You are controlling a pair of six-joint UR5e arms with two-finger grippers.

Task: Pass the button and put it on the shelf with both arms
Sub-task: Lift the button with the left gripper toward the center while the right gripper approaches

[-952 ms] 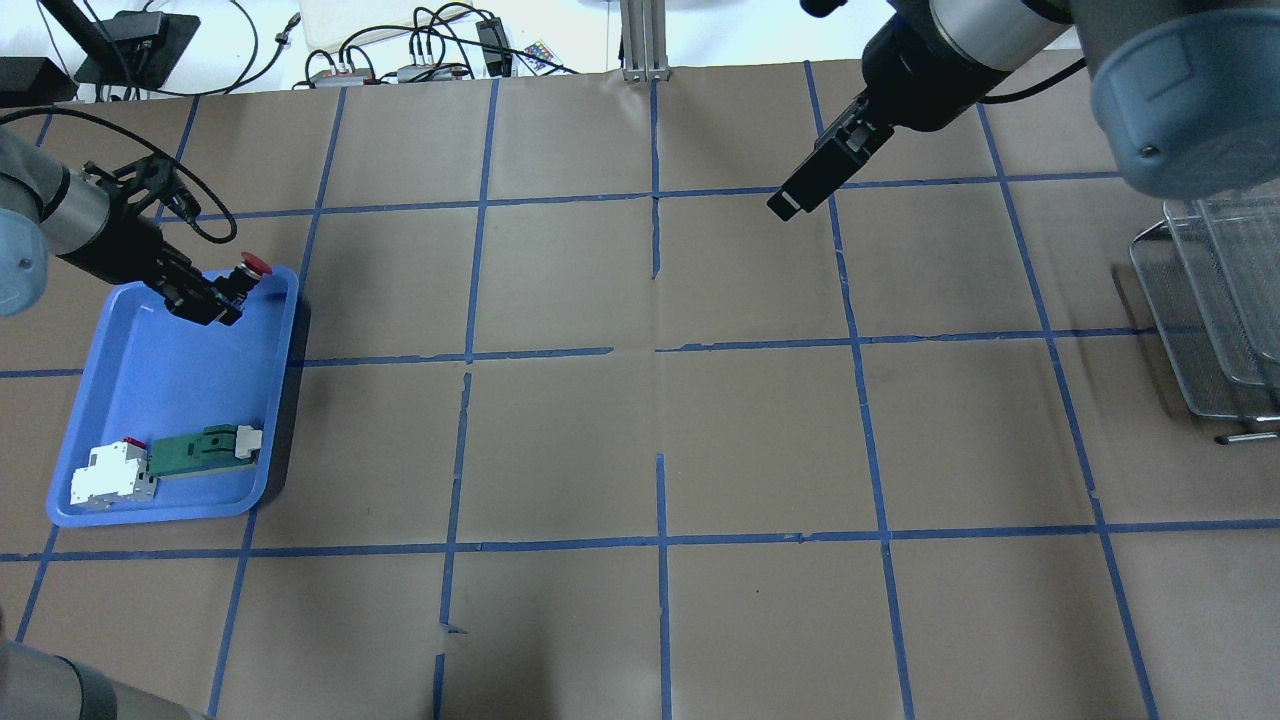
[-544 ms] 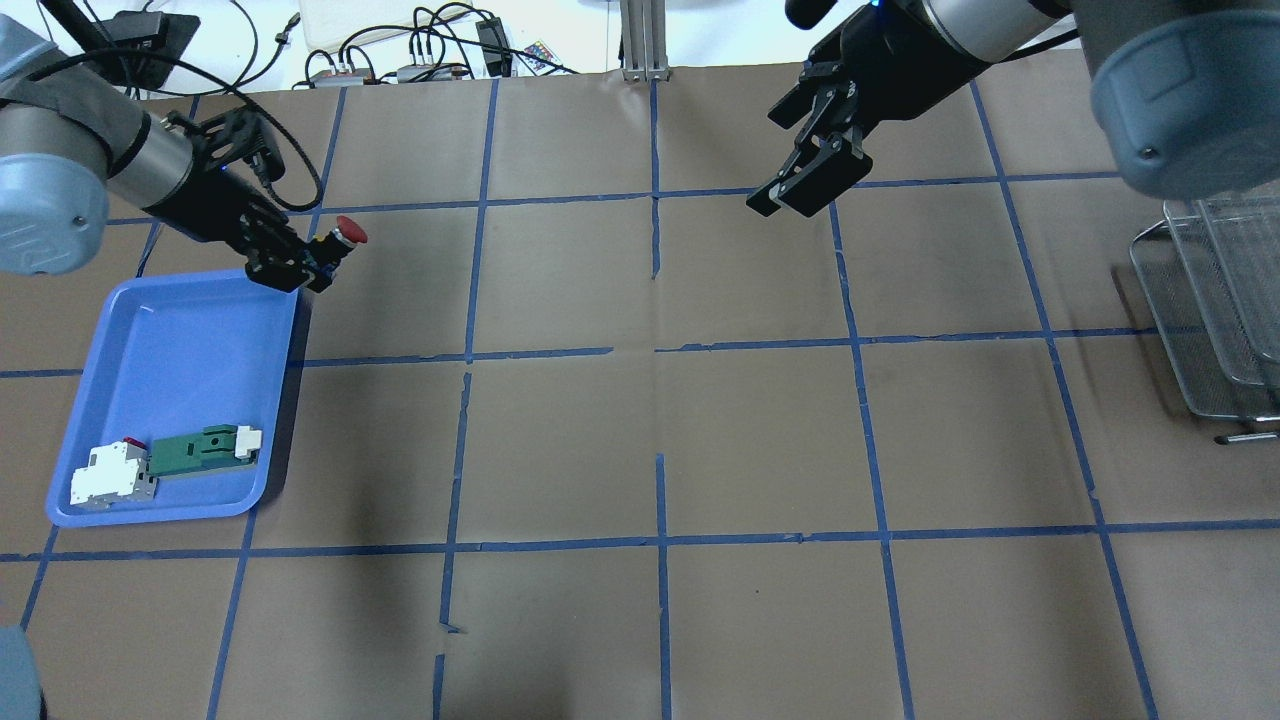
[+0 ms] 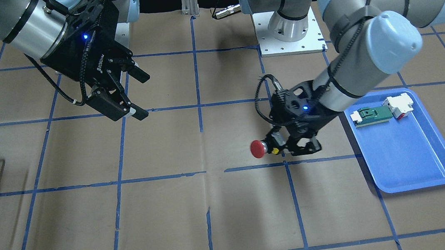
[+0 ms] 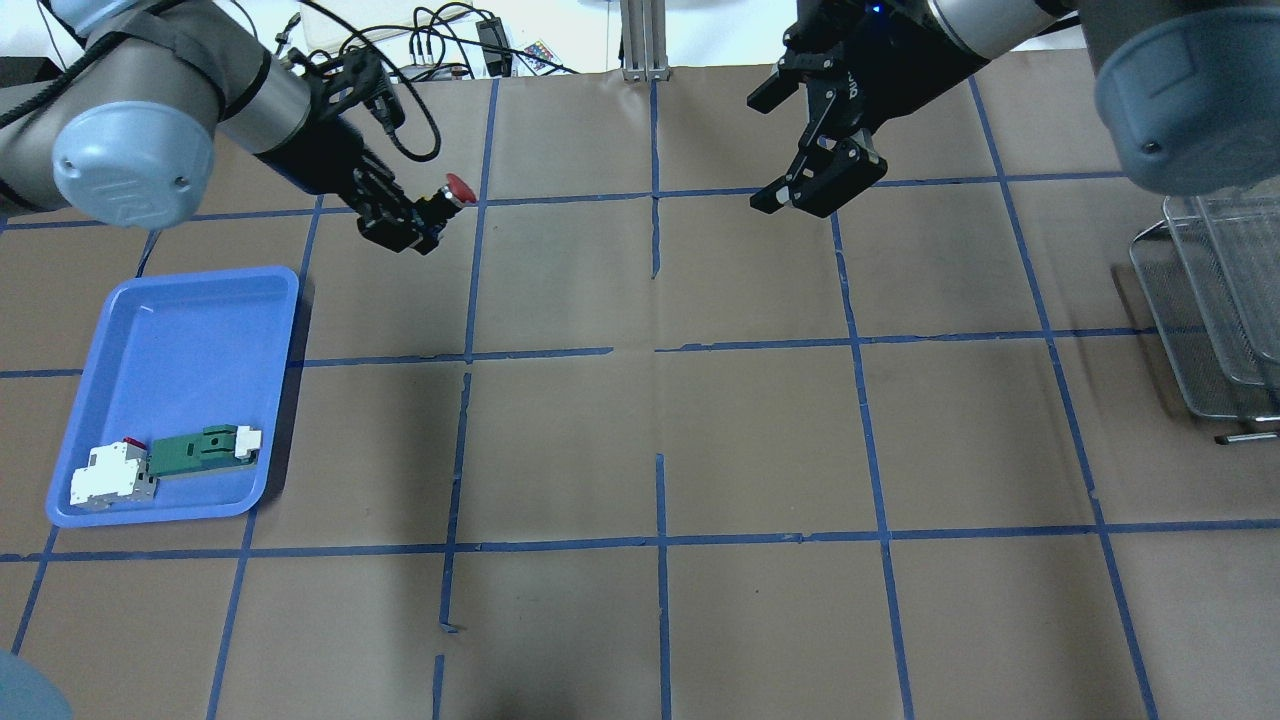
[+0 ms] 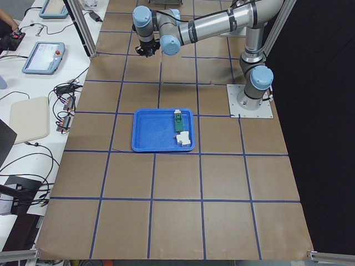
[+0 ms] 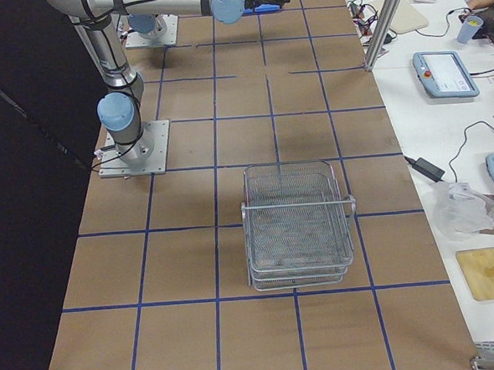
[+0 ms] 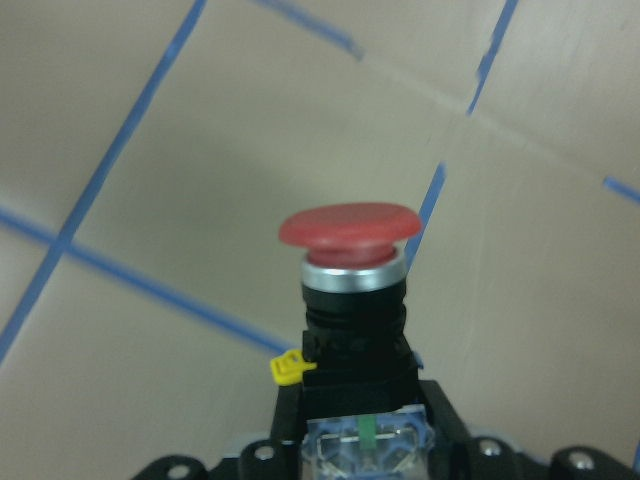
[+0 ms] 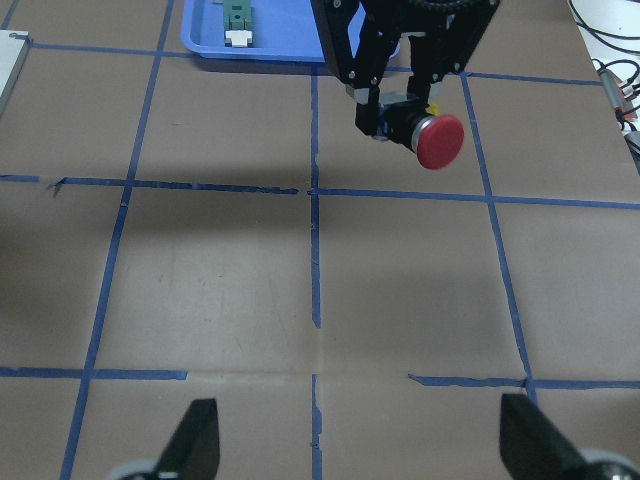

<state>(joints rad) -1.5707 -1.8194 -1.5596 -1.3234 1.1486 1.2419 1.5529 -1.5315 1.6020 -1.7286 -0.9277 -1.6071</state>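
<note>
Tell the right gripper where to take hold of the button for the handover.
Probably the red cap's rim on the button, coming head-on from the cap side: the left gripper covers the rear body, leaving only the cap end free, and it points toward the open right gripper.

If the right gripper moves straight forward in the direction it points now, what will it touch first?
Probably the table's brown paper, though depth is unclear. In the right wrist view the open fingers of the right gripper frame bare paper; the button, in the left gripper, sits farther on and off-centre.
</note>
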